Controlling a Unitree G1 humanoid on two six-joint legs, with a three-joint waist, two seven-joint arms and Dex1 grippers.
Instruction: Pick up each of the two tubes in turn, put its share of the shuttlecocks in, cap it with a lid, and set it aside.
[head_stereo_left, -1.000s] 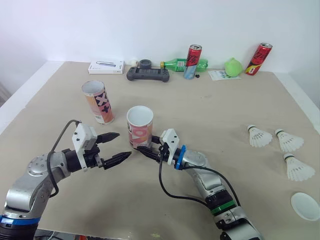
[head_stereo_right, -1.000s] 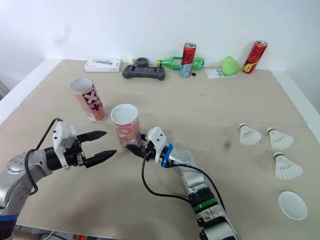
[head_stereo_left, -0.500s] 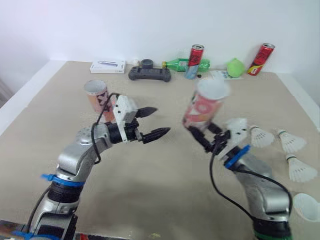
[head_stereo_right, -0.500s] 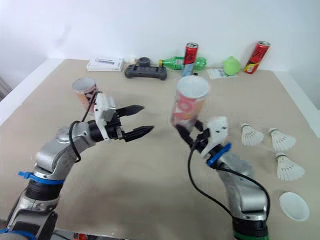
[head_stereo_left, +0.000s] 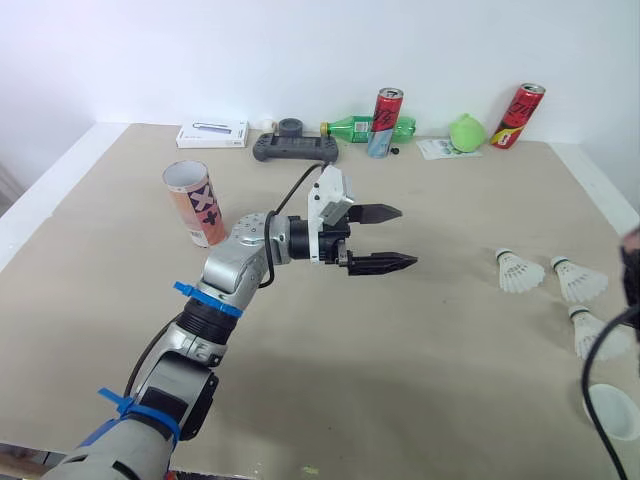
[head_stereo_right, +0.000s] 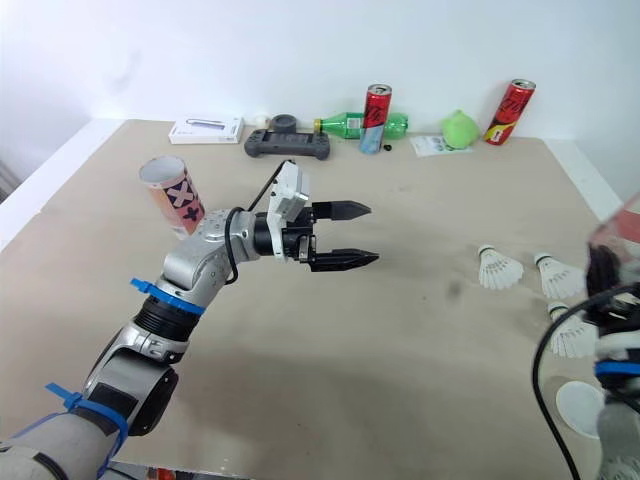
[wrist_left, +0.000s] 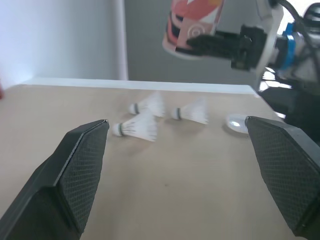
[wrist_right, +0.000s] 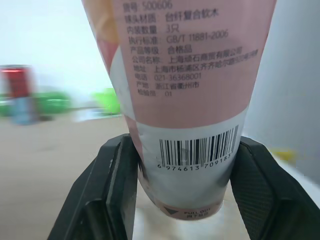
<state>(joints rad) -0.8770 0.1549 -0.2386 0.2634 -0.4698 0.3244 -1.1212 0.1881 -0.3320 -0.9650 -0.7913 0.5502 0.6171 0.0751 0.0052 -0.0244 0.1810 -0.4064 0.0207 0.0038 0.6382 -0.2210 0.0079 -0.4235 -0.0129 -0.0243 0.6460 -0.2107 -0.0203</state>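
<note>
Black fingers of the left gripper (head_stereo_left: 405, 237) are standing wide apart, w/ nothing between them, over the middle of the tan table (head_stereo_left: 400, 340) in the head cam. An X-marked tube (head_stereo_left: 196, 203) is standing upright near the left arm, while three shuttlecocks (head_stereo_left: 518, 272) are lying at the table's right side w/ a white lid (head_stereo_left: 612, 410) near them. At the right edge, the right gripper (head_stereo_right: 606, 275) is holding the pink tube (head_stereo_right: 625, 222) aloft above the shuttlecocks. Left wrist cam: the pink tube is hanging in the right gripper's clamp, over the shuttlecocks and white lid. Right wrist cam: both fingers (wrist_right: 112, 190) are pressing on the pink tube's barcoded wall, near one end.
</note>
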